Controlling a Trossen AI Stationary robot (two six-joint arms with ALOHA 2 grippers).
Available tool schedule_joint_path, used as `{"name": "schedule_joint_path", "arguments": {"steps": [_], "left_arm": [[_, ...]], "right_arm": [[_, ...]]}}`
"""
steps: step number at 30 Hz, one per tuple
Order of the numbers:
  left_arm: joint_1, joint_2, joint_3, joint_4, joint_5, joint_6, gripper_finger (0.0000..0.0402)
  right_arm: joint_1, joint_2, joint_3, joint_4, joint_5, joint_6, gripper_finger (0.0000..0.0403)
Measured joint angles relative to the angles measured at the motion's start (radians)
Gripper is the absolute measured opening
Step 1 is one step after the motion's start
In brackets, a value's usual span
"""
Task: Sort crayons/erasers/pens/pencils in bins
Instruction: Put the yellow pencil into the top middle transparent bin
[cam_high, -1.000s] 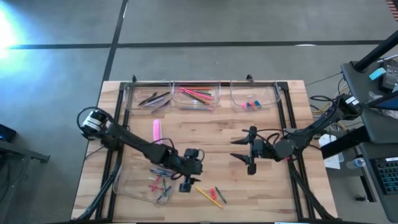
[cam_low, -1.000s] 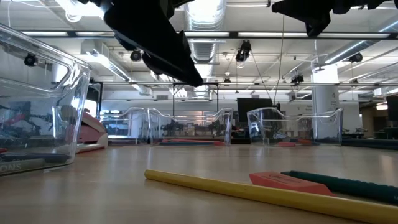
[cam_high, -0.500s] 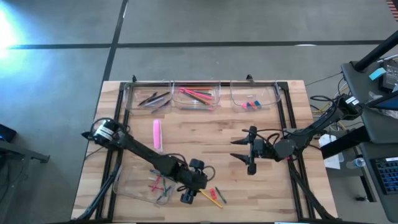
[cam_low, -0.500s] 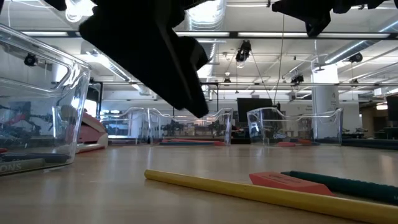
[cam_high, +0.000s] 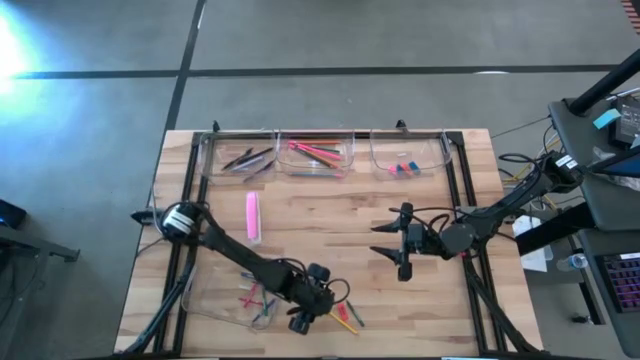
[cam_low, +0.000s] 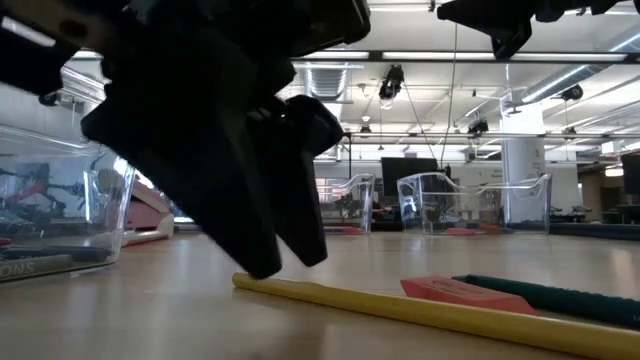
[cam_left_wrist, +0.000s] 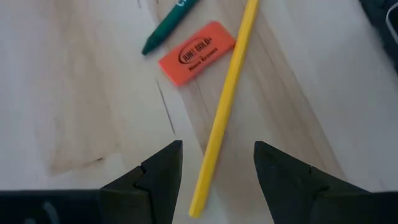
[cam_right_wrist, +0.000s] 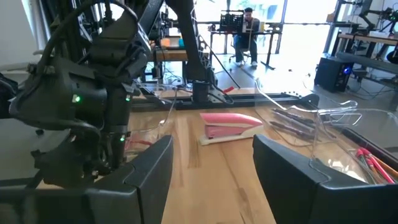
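Near the bench's front edge, the left gripper had its jaws apart around the yellow pencil; it should squeeze gently, missing the orange eraser.

The left arm reaches diagonally across to the near edge of the bench, its wrist bent down so the left gripper hangs low with its fingers spread apart, tips just above the bench top. The right arm waits mid-bench on its own side, the right gripper raised, fingers parted, holding nothing.
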Motion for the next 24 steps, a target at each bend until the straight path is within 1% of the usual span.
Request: {"name": "schedule_joint_path", "arguments": {"steps": [10, 12, 15, 24], "left_arm": [[-0.011, 0.035, 0.002, -0.021, -0.017, 0.005, 0.0184], [-0.012, 0.036, 0.002, -0.022, -0.018, 0.004, 0.0179], [-0.014, 0.036, 0.001, -0.023, -0.020, 0.003, 0.0158], [-0.015, 0.037, -0.001, -0.027, -0.004, 0.002, 0.0069]], "right_arm": [[0.000, 0.000, 0.000, 0.003, 0.000, 0.000, 0.0210], [0.000, 0.000, 0.000, 0.002, 0.000, 0.000, 0.0210], [0.000, 0.000, 0.000, 0.002, 0.000, 0.000, 0.0210], [0.000, 0.000, 0.000, 0.002, 0.000, 0.000, 0.0210]]}}
